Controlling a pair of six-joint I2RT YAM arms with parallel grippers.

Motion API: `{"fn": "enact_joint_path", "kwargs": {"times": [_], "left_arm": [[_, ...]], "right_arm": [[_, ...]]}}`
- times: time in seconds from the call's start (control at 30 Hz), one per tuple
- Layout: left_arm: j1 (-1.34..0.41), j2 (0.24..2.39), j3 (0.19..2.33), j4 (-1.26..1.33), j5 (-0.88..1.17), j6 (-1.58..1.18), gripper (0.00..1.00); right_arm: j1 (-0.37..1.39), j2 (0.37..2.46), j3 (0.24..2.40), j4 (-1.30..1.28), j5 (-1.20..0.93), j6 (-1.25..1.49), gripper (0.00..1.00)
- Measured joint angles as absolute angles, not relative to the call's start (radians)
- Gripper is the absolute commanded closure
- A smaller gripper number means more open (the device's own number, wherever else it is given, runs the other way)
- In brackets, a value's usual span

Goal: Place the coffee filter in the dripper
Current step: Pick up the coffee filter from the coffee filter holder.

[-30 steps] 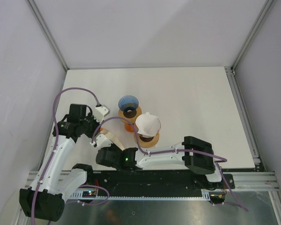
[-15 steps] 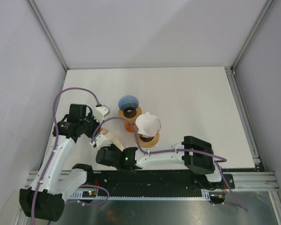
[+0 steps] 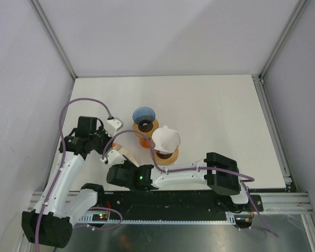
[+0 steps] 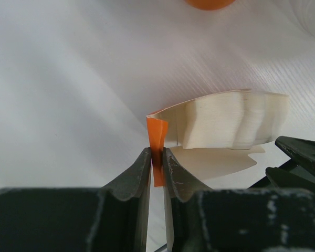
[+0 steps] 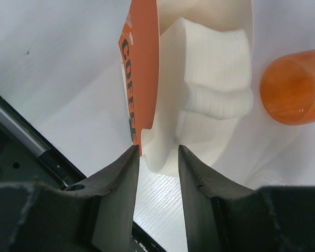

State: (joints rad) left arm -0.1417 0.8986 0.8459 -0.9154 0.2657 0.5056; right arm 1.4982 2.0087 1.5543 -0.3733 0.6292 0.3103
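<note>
**Pulling one filter without dragging the stack**

Watching from the wrist views, I see my left gripper [image 4: 156, 153] clamped tight on the orange tab [image 4: 157, 134] of the filter pack [image 5: 142, 68], which sits by the near-left corner of the bench [image 3: 215, 105]. My right gripper [image 5: 158, 152] is parted and holds nothing. Its jaws straddle the lower edge of the filters [image 5: 215, 68], which are all in the pack, none drawn out.

The main risk I judge is a multiple pick. The sheets are nested close, and I cannot tell how many edges lie between the jaws, so closing now could take several or the pack's white backing.

The left hold is only a thin tab. A hard tug could slip or tear it, and the pack would then trail after the filter.

Paper this soft may also crease or fold flat when pinched, so it would seat badly.

The blue dripper [image 3: 143, 115] stands farther in from the near edge, touching or just beside a white cone [image 3: 165, 137] on an orange stand [image 5: 294, 89]. A wide swing could knock either one.
</note>
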Motion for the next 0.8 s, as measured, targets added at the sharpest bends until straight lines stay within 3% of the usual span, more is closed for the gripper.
{"fn": "enact_joint_path", "kwargs": {"times": [0.47,0.8], "left_arm": [[-0.142,0.899,0.846,-0.915,0.266,0.506,0.83],[-0.142,0.899,0.846,-0.915,0.266,0.506,0.82]], "right_arm": [[1.496,2.058,1.573,-0.377,0.597,0.31,0.67],[1.512,2.072,1.613,-0.387,0.597,0.283,0.78]]}}
